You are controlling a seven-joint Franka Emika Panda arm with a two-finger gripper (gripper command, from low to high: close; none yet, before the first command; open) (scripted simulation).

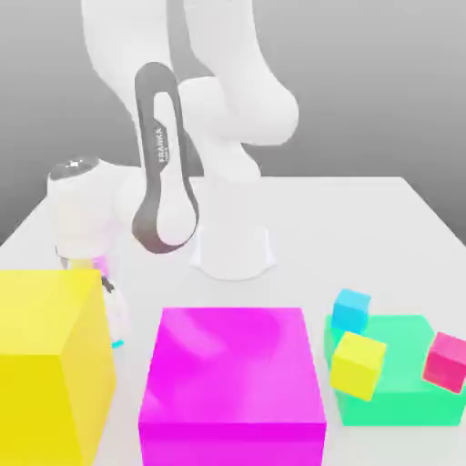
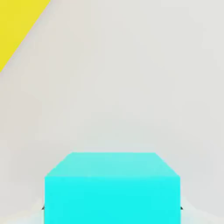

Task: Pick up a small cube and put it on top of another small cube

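- Exterior view, lower right: green tray (image 1: pixel 400 400) holds a yellow cube (image 1: pixel 358 364) and pink cube (image 1: pixel 446 361); a cyan cube (image 1: pixel 350 309) sits at its back corner.
- Lower left: hand (image 1: pixel 111 305) behind the yellow block (image 1: pixel 50 364), closed on another cyan cube (image 2: pixel 112 188), beside the magenta block (image 1: pixel 232 382).

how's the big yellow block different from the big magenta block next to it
Colour: the big yellow block is yellow, the big magenta block is magenta.
Place: the yellow one sits at the exterior view's left edge, cut off by the frame; the magenta one sits in the middle, in full width.
Height: the yellow block's top stands higher in that view.
Both are plain glossy blocks resting on the white table.
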